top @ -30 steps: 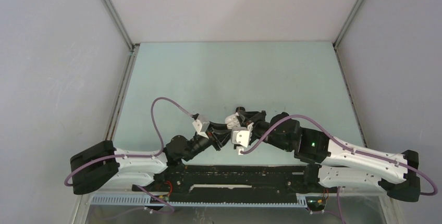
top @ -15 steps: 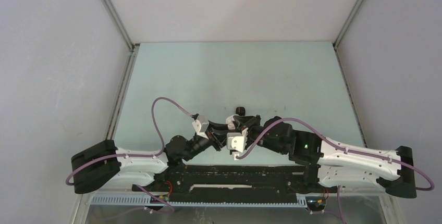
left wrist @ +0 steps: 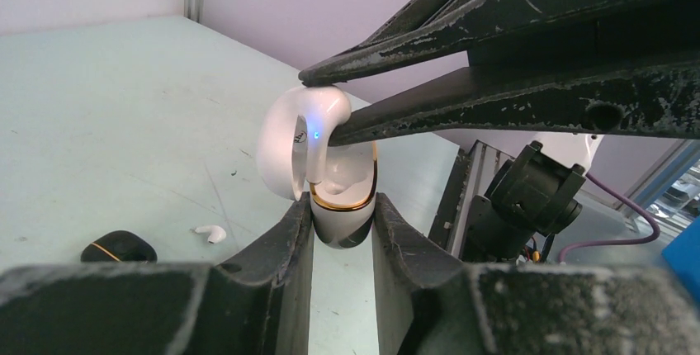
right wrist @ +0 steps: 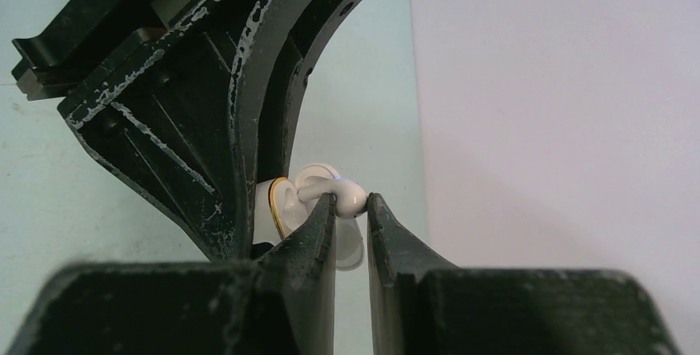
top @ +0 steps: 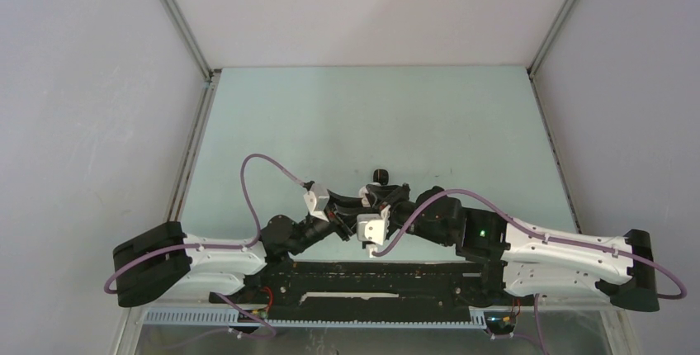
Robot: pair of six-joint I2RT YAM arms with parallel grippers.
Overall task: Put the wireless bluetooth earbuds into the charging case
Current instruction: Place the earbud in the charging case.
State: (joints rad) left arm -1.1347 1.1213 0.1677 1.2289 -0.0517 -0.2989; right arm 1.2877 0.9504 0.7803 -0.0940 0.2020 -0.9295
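Observation:
My left gripper (left wrist: 342,210) is shut on a white charging case (left wrist: 342,219) with a gold rim, held upright with its lid (left wrist: 276,144) open. My right gripper (right wrist: 351,202) is shut on a white earbud (right wrist: 347,196). It holds the earbud at the case's open mouth, stem towards the case (right wrist: 276,202). In the left wrist view the earbud (left wrist: 328,111) sits pinched between the right fingers (left wrist: 462,95) just above the case. A blue light glows there. Another earbud (left wrist: 210,233) lies loose on the table. In the top view both grippers (top: 373,200) meet near the table's front.
A small black case (left wrist: 118,247) lies on the table next to the loose earbud and also shows in the top view (top: 380,175). The black base rail (top: 371,276) runs along the near edge. Grey walls enclose the pale green table (top: 371,115).
My right arm has moved left and brought the earbud up to the case held by the left gripper. The left arm has barely moved.

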